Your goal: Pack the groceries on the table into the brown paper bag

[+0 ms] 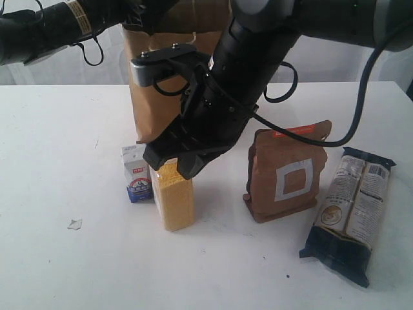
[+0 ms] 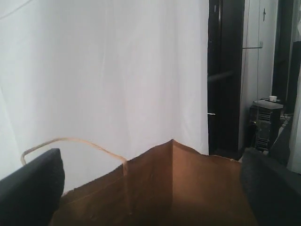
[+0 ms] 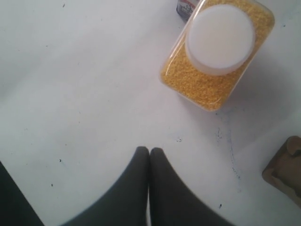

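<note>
The brown paper bag (image 1: pixel 161 84) stands upright at the back of the table (image 1: pixel 58 161). In the left wrist view its rim (image 2: pixel 174 179) and cord handle (image 2: pixel 70 140) fill the lower part, and my left gripper (image 2: pixel 150 193) is open, one finger on each side of the bag's top corner. My right gripper (image 1: pixel 175 165) reaches across and hovers just over the yellow white-capped bottle (image 1: pixel 174 201); its fingertips (image 3: pixel 149 151) are shut on nothing, with the bottle (image 3: pixel 218 52) beside them. The small white-blue carton (image 1: pixel 137 173) touches the bottle. Jar and can are out of view.
The copper-brown pouch (image 1: pixel 287 174) stands right of the bottle, and its corner (image 3: pixel 284 169) shows in the right wrist view. The long dark-blue/cream packet (image 1: pixel 352 213) lies at the far right. A small paper scrap (image 1: pixel 75 224) lies front left.
</note>
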Robot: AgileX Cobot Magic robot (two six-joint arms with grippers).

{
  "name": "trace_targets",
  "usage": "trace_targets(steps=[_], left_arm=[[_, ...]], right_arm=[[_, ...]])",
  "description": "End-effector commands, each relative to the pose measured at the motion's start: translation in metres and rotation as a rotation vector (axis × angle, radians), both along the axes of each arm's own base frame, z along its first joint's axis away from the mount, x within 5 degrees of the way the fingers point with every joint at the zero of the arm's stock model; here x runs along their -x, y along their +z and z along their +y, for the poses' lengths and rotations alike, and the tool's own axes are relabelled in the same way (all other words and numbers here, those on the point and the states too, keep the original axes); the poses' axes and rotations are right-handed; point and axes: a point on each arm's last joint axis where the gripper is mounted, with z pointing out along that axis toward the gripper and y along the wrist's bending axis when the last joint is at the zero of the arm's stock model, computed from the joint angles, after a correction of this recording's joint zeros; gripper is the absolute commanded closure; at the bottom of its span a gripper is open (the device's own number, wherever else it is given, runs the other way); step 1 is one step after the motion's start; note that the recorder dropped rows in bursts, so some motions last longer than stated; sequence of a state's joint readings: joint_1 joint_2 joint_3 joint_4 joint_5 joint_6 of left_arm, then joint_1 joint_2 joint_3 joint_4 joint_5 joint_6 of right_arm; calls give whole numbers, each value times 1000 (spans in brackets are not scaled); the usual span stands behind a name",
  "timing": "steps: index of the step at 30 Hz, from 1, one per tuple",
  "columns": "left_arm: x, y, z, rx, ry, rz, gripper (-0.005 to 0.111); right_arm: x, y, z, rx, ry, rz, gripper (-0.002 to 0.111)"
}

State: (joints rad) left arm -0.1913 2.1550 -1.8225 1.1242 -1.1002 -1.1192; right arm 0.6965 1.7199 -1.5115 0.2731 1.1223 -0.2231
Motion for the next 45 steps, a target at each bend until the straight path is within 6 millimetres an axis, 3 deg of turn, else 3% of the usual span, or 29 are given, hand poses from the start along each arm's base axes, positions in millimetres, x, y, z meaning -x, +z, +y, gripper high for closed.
trace_targets(steps=[1, 5, 8, 14, 17, 18, 20, 21, 23, 25, 28, 34, 39, 42, 45], left_arm=[[3, 8, 0, 9, -6, -16, 1], [3, 15, 4, 22, 5, -27, 1], [4, 26, 19, 35, 32, -48, 1], [8, 52, 77, 74, 57, -124, 1], [13, 66, 123, 111, 89, -5, 2], [20, 69, 140, 33, 100, 45, 2], [29, 68, 155, -119, 116, 94, 3], [30, 68, 157, -145, 118, 113, 5], [34, 67, 157, -163, 110, 195, 21], [34, 64, 156, -138, 102, 281, 67], [35, 60, 157, -154, 105, 337, 107], [36, 63, 157, -18, 93, 503, 107], [47, 72, 155, 18, 99, 535, 107], [51, 68, 163, 54, 255, 551, 107], [57, 57, 178, 99, 512, 575, 107]], right_arm=[[0, 0, 1, -6, -4, 2, 108], [0, 0, 0, -4, -4, 0, 108], [0, 0, 0, -4, -4, 0, 108], [0, 1, 0, -6, -4, -1, 108], [0, 1, -1, 4, -1, -2, 108], [1, 2, -1, 8, 1, -3, 108], [3, 6, -4, 11, 3, -14, 108], [4, 8, -5, 8, 3, -21, 108], [6, 16, -8, 3, 4, -45, 108], [8, 21, -13, 19, 9, -71, 108], [10, 23, -15, 30, 12, -73, 108], [14, 16, -17, 19, -61, -27, 108], [21, 15, -24, -122, -205, -126, 108], [27, 16, -26, -233, -284, -196, 108], [35, 1, -21, -261, -285, -213, 108]])
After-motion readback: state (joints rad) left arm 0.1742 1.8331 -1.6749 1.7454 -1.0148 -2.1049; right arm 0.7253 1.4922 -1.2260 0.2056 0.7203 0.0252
